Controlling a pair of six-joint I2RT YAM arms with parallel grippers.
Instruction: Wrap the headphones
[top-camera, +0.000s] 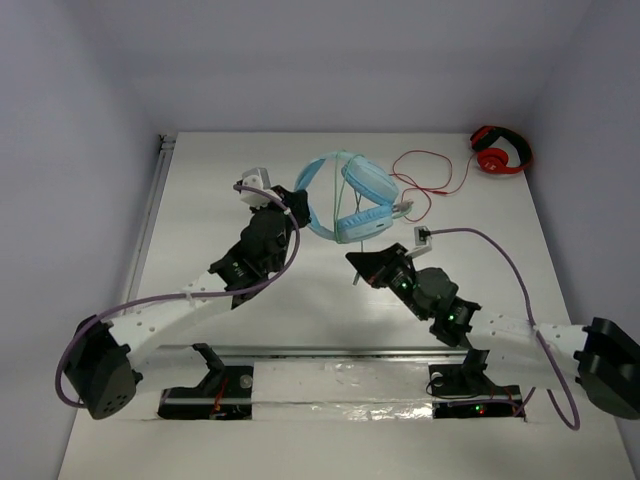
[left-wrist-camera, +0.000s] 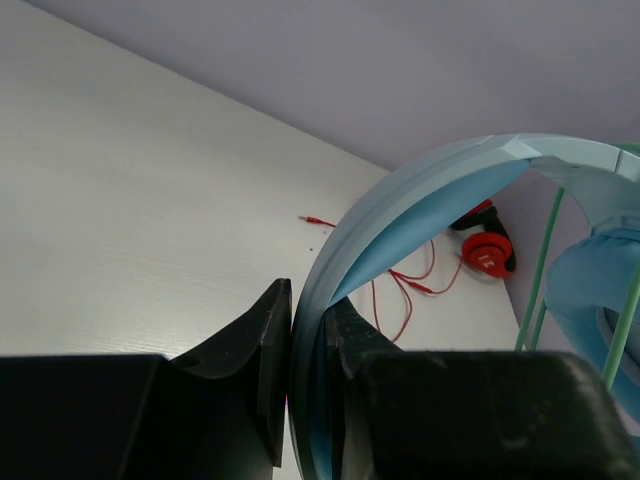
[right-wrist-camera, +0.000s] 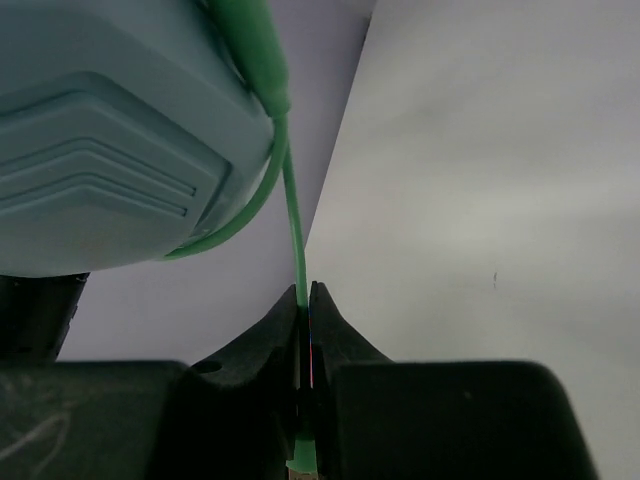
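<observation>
Top external view: the light blue headphones are toward the far edge of the worktop, about midway between its left and right edges, with the 2 grippers on either side of them.
Left gripper: it meets the headphones from the left edge side, at the curved band.
Left wrist view: the left gripper is closed tight on the band, 1 finger against each face, and the band arcs up and to the right from the jaws.
Right gripper: it is on the near side of the headphones, just below the lower ear cup.
Right wrist view: the right gripper is pinched shut on the thin green cable, which runs straight up from the jaws to the ear cup at upper left.
Cable in left wrist view: 2 green strands cross beside the cup at the right.
Contact with worktop: none, the cups are held up in the air above it.
Far right corner: small red headphones lie there, well apart from the blue pair.
Red cable: it loops loosely from the red headphones toward the blue pair.
Writing: I can read none on either pair.
</observation>
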